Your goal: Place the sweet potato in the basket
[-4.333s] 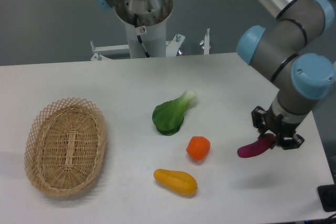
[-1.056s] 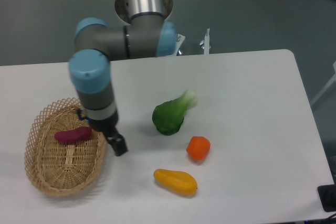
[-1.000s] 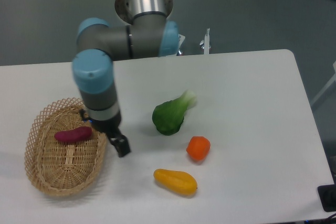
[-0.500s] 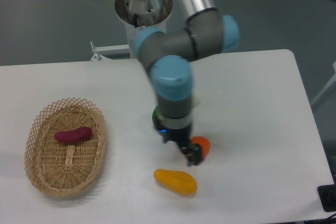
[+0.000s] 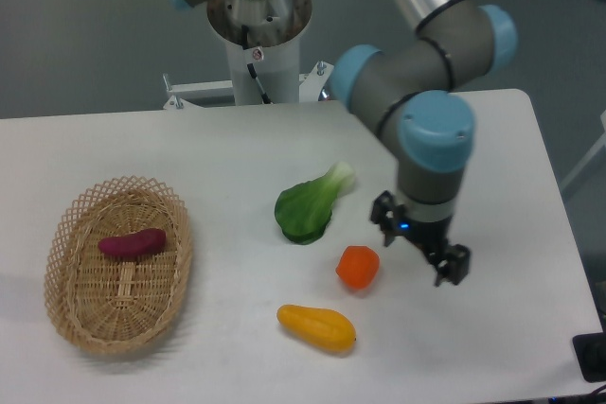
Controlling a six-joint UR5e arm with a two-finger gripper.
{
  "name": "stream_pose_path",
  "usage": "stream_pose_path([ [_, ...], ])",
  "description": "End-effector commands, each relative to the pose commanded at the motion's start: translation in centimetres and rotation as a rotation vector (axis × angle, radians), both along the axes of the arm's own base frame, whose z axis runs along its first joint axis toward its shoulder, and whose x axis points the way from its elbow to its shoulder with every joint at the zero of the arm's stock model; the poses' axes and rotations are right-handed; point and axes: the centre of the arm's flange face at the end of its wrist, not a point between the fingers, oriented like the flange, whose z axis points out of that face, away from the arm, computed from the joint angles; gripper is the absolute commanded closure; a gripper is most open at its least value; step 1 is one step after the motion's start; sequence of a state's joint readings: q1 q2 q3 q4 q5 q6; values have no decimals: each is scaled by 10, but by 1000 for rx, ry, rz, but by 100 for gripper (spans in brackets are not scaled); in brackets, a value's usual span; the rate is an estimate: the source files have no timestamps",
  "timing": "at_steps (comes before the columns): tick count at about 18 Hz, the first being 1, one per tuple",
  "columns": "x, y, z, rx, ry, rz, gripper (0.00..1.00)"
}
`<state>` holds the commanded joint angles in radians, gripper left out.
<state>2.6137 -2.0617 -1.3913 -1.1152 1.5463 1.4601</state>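
Note:
The magenta-purple sweet potato (image 5: 132, 242) lies inside the light tan wicker basket (image 5: 80, 321) at the left of the table, in its upper half. My gripper (image 5: 419, 239) hangs over the table's right side, just right of the round orange vegetable (image 5: 357, 267) and far from the basket. Its two dark fingers stand apart with nothing between them, so it is open and empty.
A green leafy vegetable (image 5: 312, 202) lies at the table's middle. A yellow-orange oblong vegetable (image 5: 316, 326) lies near the front edge. The arm's base column (image 5: 258, 44) stands behind the far edge. A dark object (image 5: 589, 357) sits at the lower right corner.
The sweet potato was carried from the table's right side into the basket and let go. Since then my gripper has swung back right, past the orange vegetable.

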Motion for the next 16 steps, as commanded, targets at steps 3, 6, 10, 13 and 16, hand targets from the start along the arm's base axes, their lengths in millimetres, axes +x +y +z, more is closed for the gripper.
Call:
stream_pose_path([
  [3, -21, -21, -5, -1, -5, -1, 0],
  [6, -29, -30, -10, -8, -7, -31, 0],
  [10, -41, -38, -10, -5, -4, -38, 0],
  [13, -46, -41, -15, -6, -4, -51, 0],
  [16, -46, -41, -18, -8, -8, -50, 0],
])
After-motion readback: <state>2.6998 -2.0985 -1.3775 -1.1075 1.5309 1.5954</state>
